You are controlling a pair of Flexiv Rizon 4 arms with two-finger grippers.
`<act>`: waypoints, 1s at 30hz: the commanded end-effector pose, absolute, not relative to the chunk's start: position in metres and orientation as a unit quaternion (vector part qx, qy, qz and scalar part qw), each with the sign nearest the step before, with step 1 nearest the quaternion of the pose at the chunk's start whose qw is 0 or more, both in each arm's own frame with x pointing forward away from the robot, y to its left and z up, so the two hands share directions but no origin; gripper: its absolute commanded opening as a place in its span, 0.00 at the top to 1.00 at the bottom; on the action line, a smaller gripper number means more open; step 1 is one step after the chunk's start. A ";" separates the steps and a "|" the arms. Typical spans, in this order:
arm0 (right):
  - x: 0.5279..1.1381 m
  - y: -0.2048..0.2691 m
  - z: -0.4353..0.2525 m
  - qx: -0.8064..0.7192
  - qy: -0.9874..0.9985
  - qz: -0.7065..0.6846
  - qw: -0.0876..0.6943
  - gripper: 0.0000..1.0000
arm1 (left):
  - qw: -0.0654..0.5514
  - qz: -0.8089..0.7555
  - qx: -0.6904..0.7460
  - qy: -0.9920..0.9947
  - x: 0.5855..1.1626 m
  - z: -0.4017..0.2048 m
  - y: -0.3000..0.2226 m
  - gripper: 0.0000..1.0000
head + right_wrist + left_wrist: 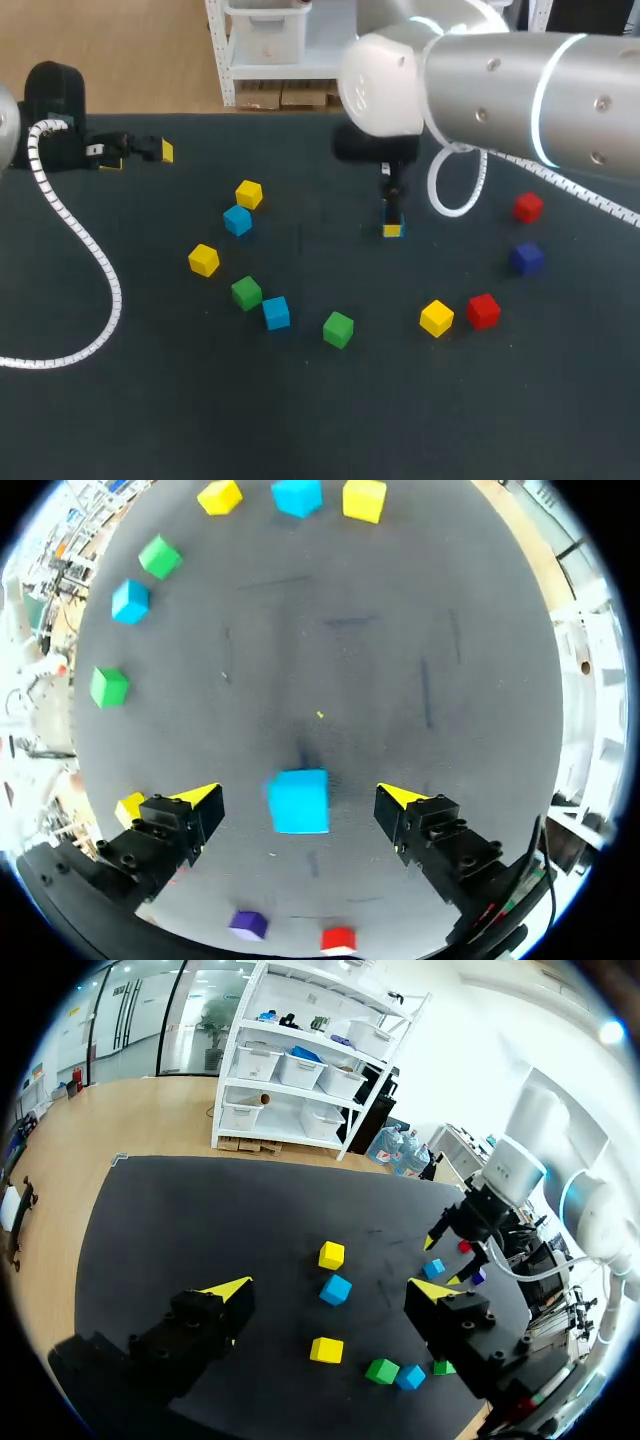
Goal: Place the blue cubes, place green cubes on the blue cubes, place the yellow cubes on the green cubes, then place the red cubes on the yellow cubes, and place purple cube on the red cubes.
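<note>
Fingers of the right gripper (298, 794) stand spread on either side of a blue cube (299, 810) near the table's (120, 420) middle, and neither tip touches it. Leftward, well apart, a second blue cube (237, 219) sits just beside a yellow cube (249, 194). A green cube (246, 293) sits just beside a third blue cube (276, 312). Toward the right edge lie a red cube (483, 310) and a purple cube (526, 258). The left gripper (140, 155) hangs released, holding nothing, at the far left corner.

All cubes flat and unstacked: yellow cube (249, 194) just beside blue cube (237, 220), second yellow cube (203, 260), green cube (246, 293) beside second blue cube (276, 313), second green cube (338, 329), third blue cube (299, 801) central, third yellow cube (436, 318) beside red cube (483, 310), purple cube (526, 258), second red cube (528, 207).
</note>
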State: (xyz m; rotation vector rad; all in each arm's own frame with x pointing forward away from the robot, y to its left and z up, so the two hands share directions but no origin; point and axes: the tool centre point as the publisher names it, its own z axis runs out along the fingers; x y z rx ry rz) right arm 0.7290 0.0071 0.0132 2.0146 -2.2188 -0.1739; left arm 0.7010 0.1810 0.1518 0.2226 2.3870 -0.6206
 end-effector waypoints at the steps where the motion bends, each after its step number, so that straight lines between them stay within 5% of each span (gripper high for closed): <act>1: 0.713 0.007 0.032 0.667 -0.741 -0.048 0.050 0.00 | 0.329 -0.242 0.087 0.909 0.700 0.150 0.183 0.00; 14: 0.710 -0.030 0.072 0.606 -0.780 -0.106 -0.113 0.00 | 0.329 -0.242 0.087 0.909 0.700 0.150 0.183 0.00; 30: 0.724 -0.094 0.102 0.537 -0.817 -0.104 -0.183 0.00 | 0.329 -0.242 0.087 0.909 0.700 0.150 0.183 0.00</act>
